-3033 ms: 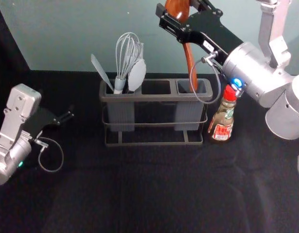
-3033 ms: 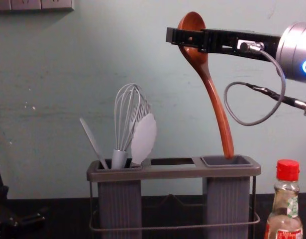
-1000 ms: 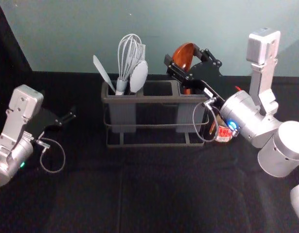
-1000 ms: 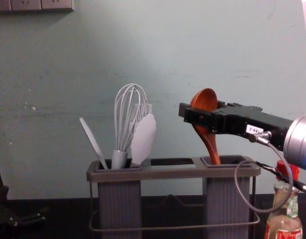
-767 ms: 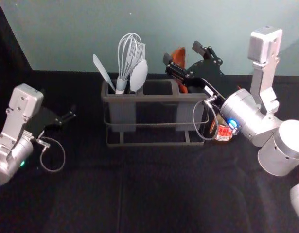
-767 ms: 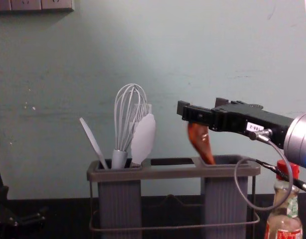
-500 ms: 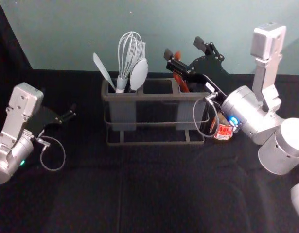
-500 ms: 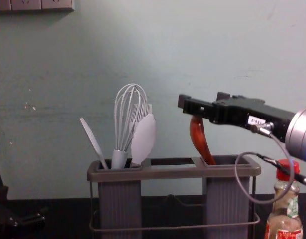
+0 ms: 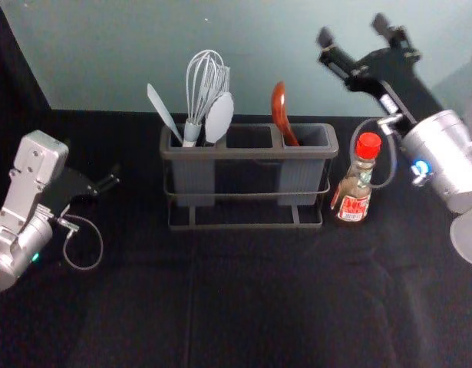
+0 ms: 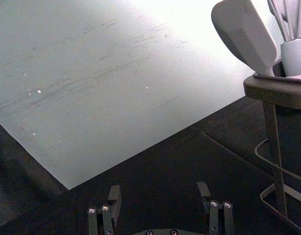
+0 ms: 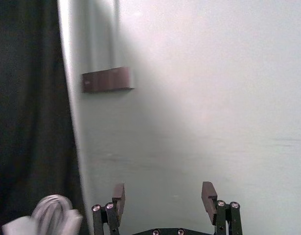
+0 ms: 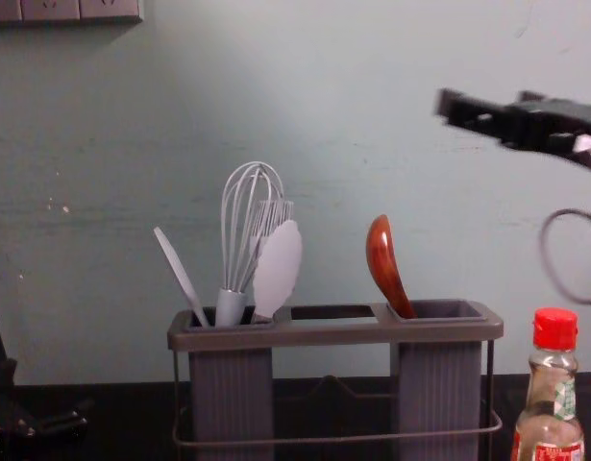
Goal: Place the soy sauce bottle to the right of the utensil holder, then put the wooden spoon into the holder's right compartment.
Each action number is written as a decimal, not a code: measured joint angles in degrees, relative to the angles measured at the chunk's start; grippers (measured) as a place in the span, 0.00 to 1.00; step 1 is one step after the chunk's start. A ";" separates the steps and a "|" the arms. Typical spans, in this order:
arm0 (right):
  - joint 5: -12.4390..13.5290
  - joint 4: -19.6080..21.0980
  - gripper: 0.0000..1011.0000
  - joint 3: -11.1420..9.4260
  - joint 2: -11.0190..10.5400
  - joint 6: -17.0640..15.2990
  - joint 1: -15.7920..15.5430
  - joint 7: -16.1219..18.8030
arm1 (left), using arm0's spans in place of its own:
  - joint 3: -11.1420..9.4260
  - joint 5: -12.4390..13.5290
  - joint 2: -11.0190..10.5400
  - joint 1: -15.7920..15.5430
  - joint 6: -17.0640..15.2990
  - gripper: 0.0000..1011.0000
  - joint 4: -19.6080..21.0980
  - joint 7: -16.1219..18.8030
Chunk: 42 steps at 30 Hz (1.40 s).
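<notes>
- Shows the left gripper (image 9: 113, 177) with jaws spread well apart, over the black-covered bench (image 10: 160, 169).
- Takes in part of the utensil holder (image 10: 272, 93), near the bench's back edge and well apart from the gripper.
- Includes a flat grey utensil (image 10: 244, 36), leaning outward over the holder's rim, just beside a pale-handled whisk (image 10: 296, 56).
- Reveals a pale, scuffed wall (image 10: 121, 88) behind the bench's back edge.

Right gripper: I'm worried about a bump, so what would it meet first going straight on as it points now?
Most likely the pale wall: the right wrist view shows it straight beyond the right gripper, with nothing seen between. How near, I can't tell.
</notes>
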<state>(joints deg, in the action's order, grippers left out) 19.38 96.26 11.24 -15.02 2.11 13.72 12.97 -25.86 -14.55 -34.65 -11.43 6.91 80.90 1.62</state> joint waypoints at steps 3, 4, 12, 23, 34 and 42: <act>0.02 0.41 0.99 -1.80 -0.39 0.01 -0.53 -0.72 | 0.00 0.00 0.00 0.00 0.00 1.00 0.00 0.00; 0.02 0.60 0.99 -2.97 -0.66 -0.01 -0.95 -1.23 | 0.00 0.00 0.00 0.00 0.00 1.00 0.00 0.00; -0.70 0.32 0.99 -7.78 -1.90 -1.74 -3.20 -3.18 | 0.00 0.00 0.00 0.00 0.00 1.00 0.00 0.00; -4.60 -2.71 0.99 -10.74 -2.74 -3.88 -6.30 -5.23 | 0.00 0.00 0.00 0.00 0.00 1.00 0.00 0.00; -8.47 -8.06 0.99 -11.11 -1.71 -4.06 -9.25 -6.03 | 0.00 0.00 0.00 0.00 0.00 1.00 0.00 0.00; -10.26 -11.48 0.99 -11.15 -0.31 -3.65 -10.04 -6.08 | 0.00 0.00 0.00 0.00 0.00 1.00 0.00 0.00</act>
<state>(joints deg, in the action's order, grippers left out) 9.12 84.78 0.09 -15.33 -1.54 3.68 6.90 -25.86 -14.55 -34.64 -11.43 6.91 80.90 1.62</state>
